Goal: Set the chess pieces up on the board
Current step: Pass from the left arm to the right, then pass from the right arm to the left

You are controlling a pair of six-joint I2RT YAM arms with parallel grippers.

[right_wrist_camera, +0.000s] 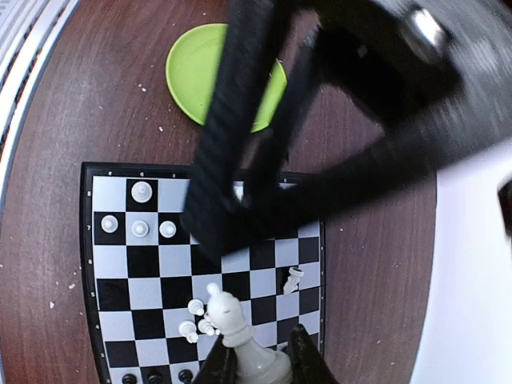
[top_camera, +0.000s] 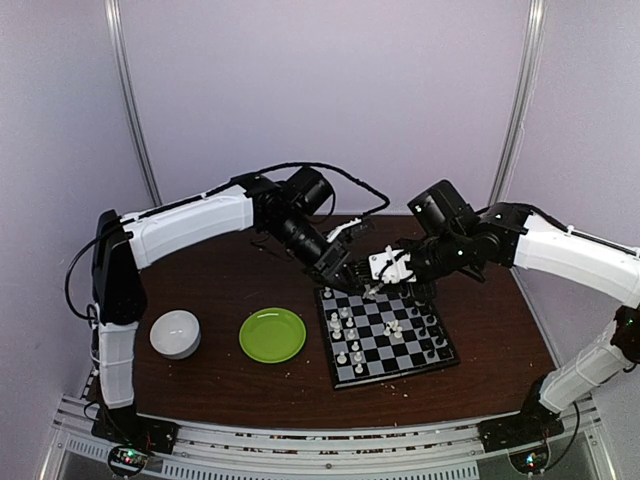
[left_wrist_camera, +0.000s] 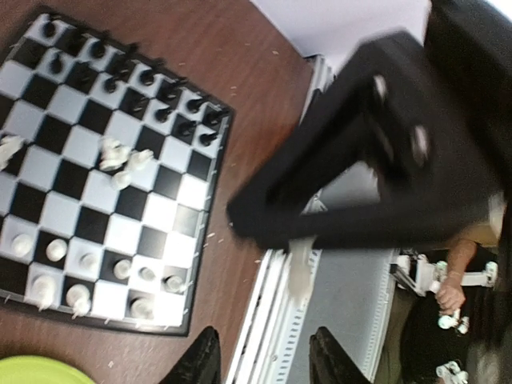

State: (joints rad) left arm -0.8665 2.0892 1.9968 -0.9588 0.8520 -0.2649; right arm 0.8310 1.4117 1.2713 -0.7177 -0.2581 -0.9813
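Observation:
The board lies right of centre on the brown table. Black chess pieces stand in two rows along one edge, and white pieces stand along the opposite edge. A small cluster of white pieces lies loose mid-board, and one white piece lies tipped over near the board's edge. My right gripper is shut on a white bishop above the board's far edge. My left gripper is open and empty, close beside the right one.
A green plate sits left of the board, with a white bowl further left. Pale crumbs are scattered on the table. The two arms nearly touch over the board's far left corner. The table's near edge is a metal rail.

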